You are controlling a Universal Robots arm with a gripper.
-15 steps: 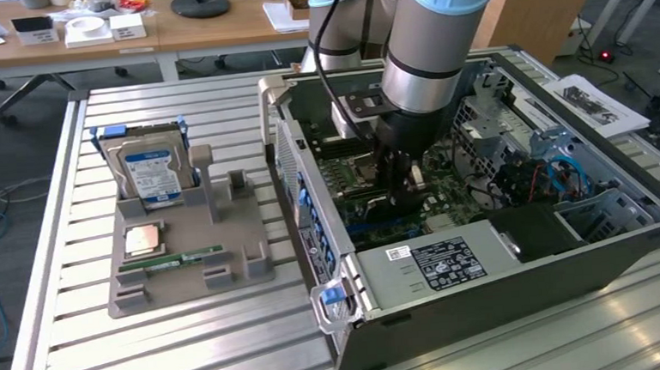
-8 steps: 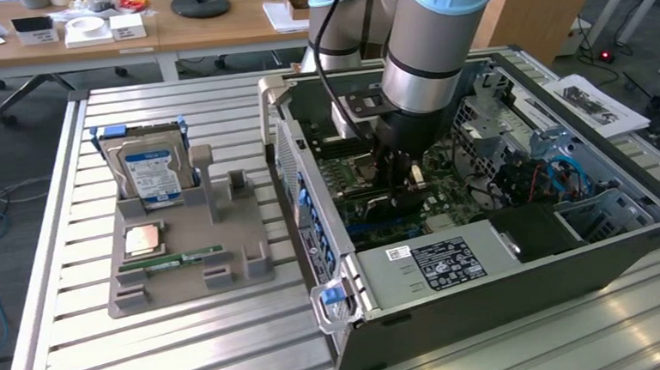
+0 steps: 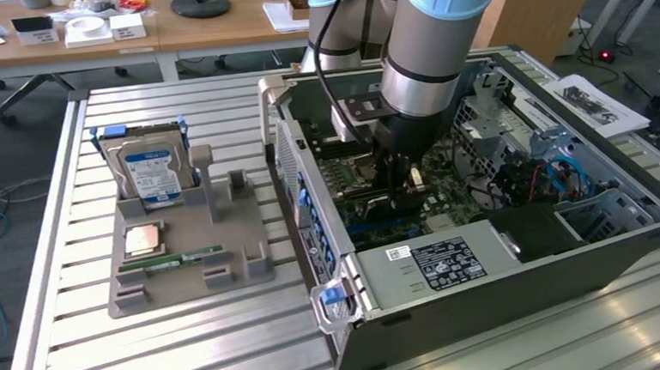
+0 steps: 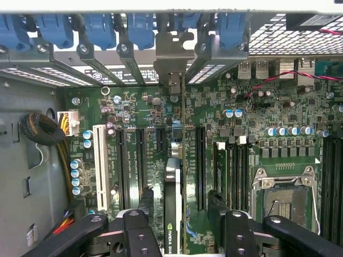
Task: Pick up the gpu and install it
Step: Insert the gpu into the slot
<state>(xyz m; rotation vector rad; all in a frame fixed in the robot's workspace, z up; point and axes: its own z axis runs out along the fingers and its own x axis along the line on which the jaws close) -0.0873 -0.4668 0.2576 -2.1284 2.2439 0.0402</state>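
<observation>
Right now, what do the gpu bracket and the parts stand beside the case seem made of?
The gpu bracket: seemingly bare metal, grey with dull sheen. The parts stand: probably matte grey plastic, no shine, blocky moulded shapes.

gpu [image 4: 179,214] lower end cut off

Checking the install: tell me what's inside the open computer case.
Inside the computer case: the green motherboard, an empty CPU socket, and the gpu standing edge-on over a slot between the gripper fingers. The card hides the slot beneath it.
</observation>
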